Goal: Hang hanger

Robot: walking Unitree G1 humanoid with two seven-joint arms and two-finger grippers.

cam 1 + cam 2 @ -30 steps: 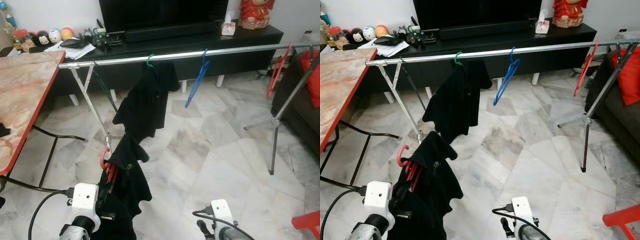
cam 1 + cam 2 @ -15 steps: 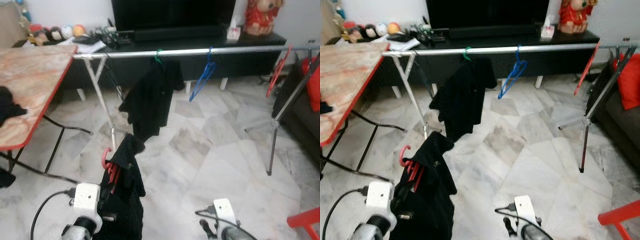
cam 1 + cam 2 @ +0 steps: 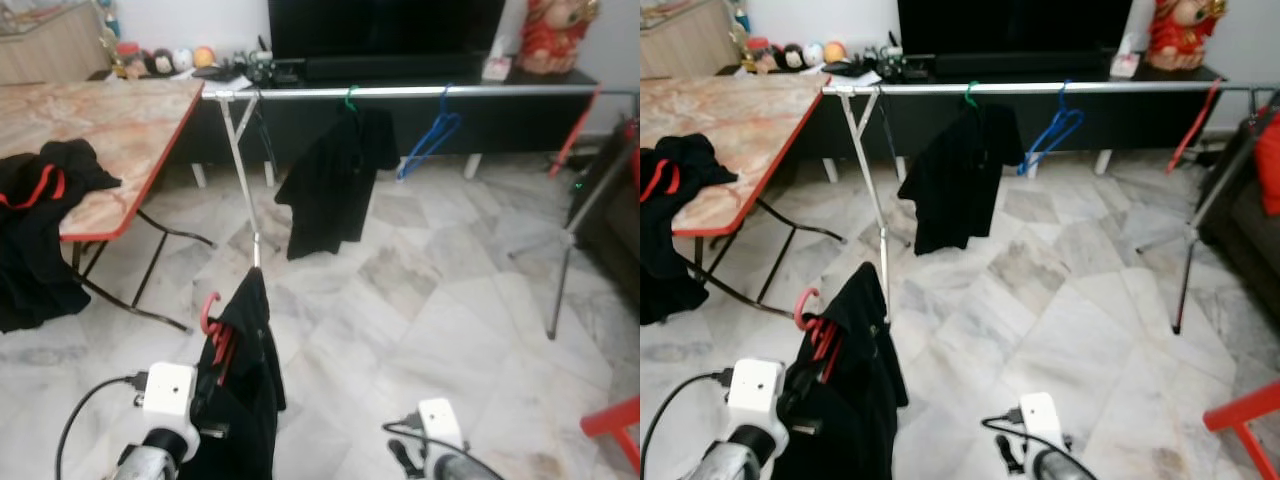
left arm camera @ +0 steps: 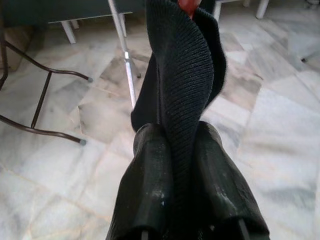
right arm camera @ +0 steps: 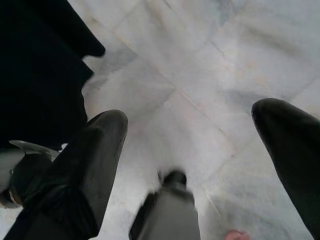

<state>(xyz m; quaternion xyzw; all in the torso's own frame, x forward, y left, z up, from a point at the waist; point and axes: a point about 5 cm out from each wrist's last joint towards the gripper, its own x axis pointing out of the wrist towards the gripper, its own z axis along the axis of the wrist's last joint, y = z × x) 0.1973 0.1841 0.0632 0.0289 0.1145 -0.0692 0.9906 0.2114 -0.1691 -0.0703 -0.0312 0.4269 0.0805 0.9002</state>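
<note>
The red hanger (image 3: 212, 325) with a black garment (image 3: 245, 390) draped over it sits low at the left of the head views, above the marble floor (image 3: 420, 300) and well short of the rail. Its red hook curls up just beside the garment's top edge. The left pincer (image 4: 181, 135) is pressed together on the knitted black cloth, which runs up between its two black fingers (image 4: 150, 185) in the left wrist view, a bit of red showing at the very top. The left arm's white wrist block (image 3: 167, 388) shows to the left of the garment.

The right pincer (image 5: 192, 135) hangs low over the floor with its fingers (image 5: 95, 155) spread wide and nothing between them; the black garment lies off to one side of it.

Farther ahead a long silver rail (image 3: 420, 91) runs across the room on slanted metal legs (image 3: 243, 170). On it hang a green hanger (image 3: 351, 99) carrying a black shirt (image 3: 335, 180), an empty blue hanger (image 3: 428, 145) a little to the right, and a red hanger (image 3: 575, 135) near the far right end. Behind the rail stands a black TV cabinet (image 3: 520, 105) with a dark screen (image 3: 385, 25) above it. At the left a marble-patterned surface (image 3: 110, 130) with a red edge carries a heap of black clothes (image 3: 40, 235) spilling over its near corner. A red object (image 3: 612, 425) pokes in at the lower right.
</note>
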